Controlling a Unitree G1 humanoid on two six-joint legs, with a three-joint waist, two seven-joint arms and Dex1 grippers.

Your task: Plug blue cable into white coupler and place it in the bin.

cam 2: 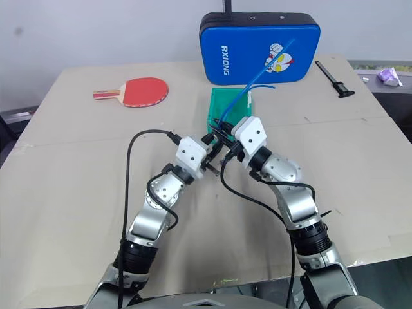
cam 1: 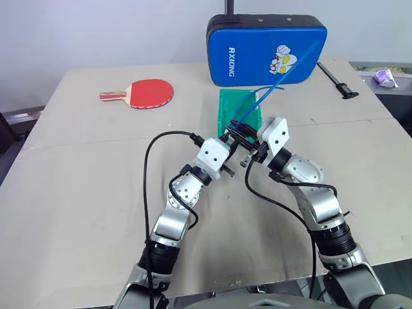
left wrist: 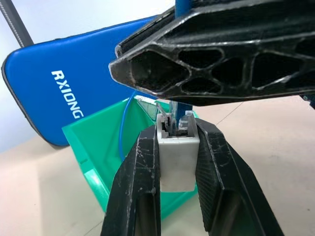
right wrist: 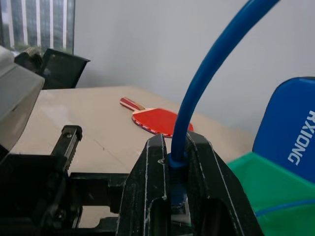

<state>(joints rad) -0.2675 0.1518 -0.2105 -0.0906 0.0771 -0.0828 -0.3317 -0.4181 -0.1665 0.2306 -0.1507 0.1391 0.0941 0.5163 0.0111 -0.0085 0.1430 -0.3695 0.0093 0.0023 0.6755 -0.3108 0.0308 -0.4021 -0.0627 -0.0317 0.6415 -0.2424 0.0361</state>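
You have a matt white plastic coupler (left wrist: 178,157), a glossy blue cable (right wrist: 211,73), a shiny green plastic bin (left wrist: 103,142) and a matt worktop (cam 1: 84,193).

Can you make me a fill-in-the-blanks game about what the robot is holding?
1. The left gripper squeezes the white ____.
2. The right gripper holds the ____ cable.
3. Behind the grippers sits a ____ bin.
4. The paddle on the table is ____.

Missing words: coupler; blue; green; red

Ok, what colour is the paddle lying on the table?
The paddle has a red face and a light wooden handle with red trim, clear in the left eye view.
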